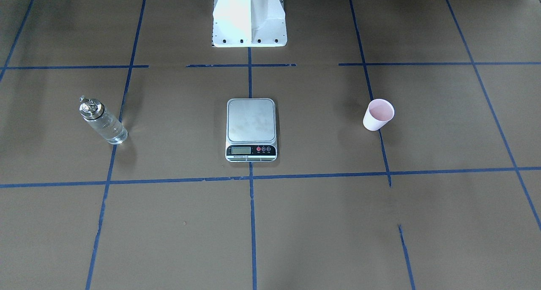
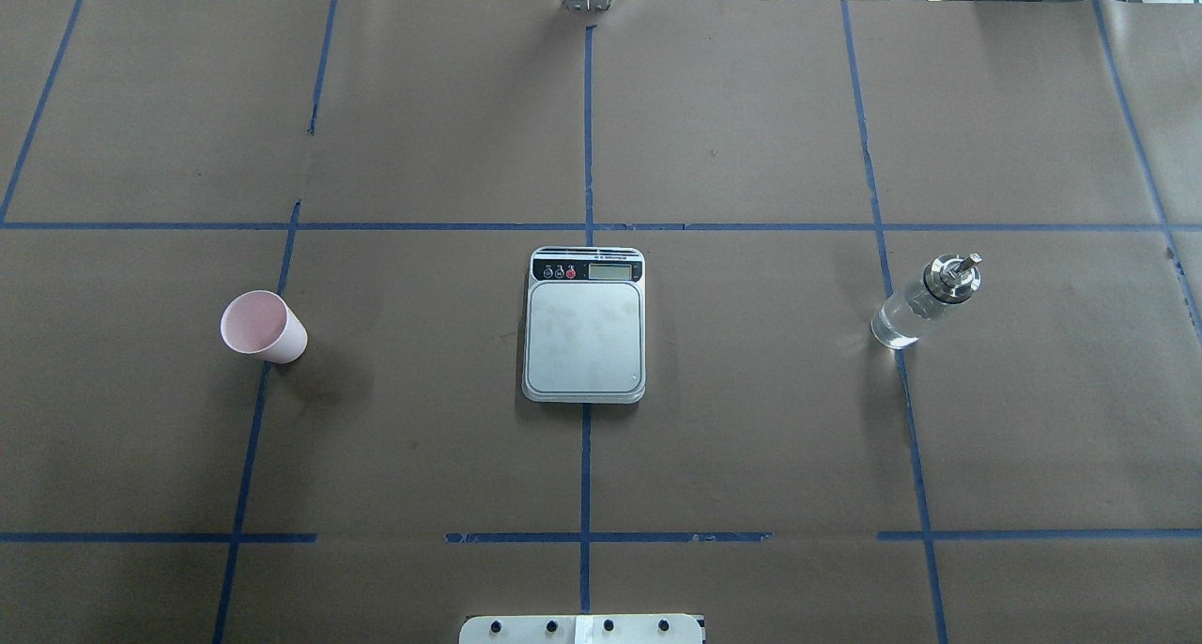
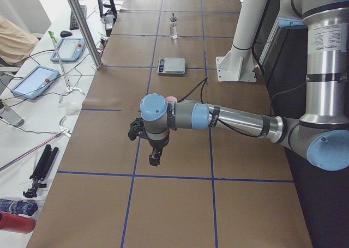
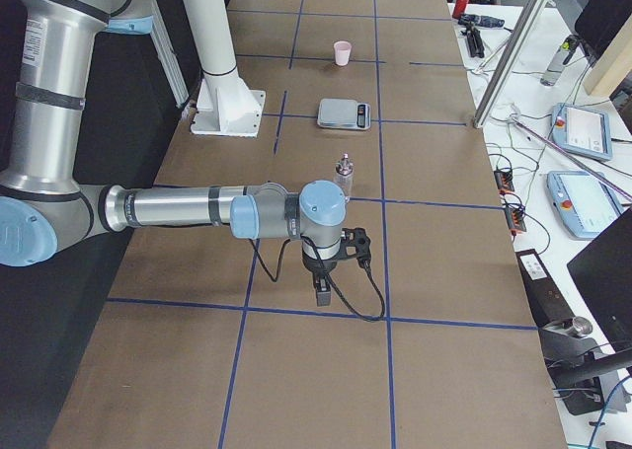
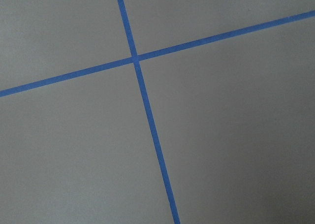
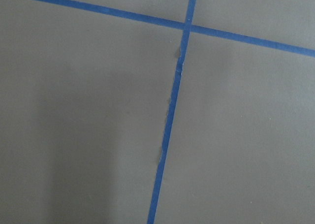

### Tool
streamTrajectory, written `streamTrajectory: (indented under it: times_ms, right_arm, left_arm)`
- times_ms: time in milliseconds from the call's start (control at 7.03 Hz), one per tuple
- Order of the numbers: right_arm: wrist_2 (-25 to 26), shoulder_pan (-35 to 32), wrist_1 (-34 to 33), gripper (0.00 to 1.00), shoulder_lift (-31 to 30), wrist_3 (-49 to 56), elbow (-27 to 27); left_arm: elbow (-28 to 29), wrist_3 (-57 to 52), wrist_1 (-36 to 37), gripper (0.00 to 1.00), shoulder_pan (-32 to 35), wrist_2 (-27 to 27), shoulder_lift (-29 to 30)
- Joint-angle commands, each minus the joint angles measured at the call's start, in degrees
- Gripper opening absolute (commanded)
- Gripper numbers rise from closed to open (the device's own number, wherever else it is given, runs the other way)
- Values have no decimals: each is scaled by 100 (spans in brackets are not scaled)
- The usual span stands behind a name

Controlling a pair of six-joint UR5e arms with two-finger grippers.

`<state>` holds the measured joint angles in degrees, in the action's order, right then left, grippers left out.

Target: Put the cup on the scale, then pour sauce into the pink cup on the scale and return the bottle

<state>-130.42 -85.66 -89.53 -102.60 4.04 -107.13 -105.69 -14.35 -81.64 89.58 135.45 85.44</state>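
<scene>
The pink cup [image 1: 378, 115] stands upright on the brown paper on my left side, apart from the scale; it also shows in the overhead view [image 2: 263, 327]. The scale [image 1: 251, 127] sits at the table's middle with a bare steel platform [image 2: 584, 334]. The glass bottle [image 1: 102, 121] with the silver pourer cap stands on my right side [image 2: 925, 299], with clear sauce in it. My left gripper [image 3: 155, 159] and right gripper [image 4: 323, 293] hang over the table's ends, far from all three; I cannot tell if they are open or shut. Both wrist views show only paper and tape.
The white robot pedestal [image 1: 249, 17] stands behind the scale. Blue tape lines [image 2: 585, 128] grid the brown paper. Beside the table's far edge are metal posts [image 3: 82, 24], tablets [image 3: 34, 80] and cables.
</scene>
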Motion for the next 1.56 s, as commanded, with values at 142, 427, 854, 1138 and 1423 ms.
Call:
streamTrajectory:
  times_ms: [142,427,854,1138,1423]
  right_arm:
    - [-9,-12,647,100,512,-113,52]
    - [-10,-3,656,100,706,-219,210]
    - [-247,-12,1006,100,663,-210,175]
    - [-247,-12,1183,100,584,-289,193]
    - [-239,-12,1184,100,540,-298,201]
  left_arm:
    - [-75,11,-1959,100,-19,228,236]
    - [597,20,-3893,100,-46,236,742]
    - [752,2558,-5574,100,-604,210,730]
    - [490,4550,-5749,100,-1895,98,536]
    - [-318,5920,-5496,100,-3151,-1777,54]
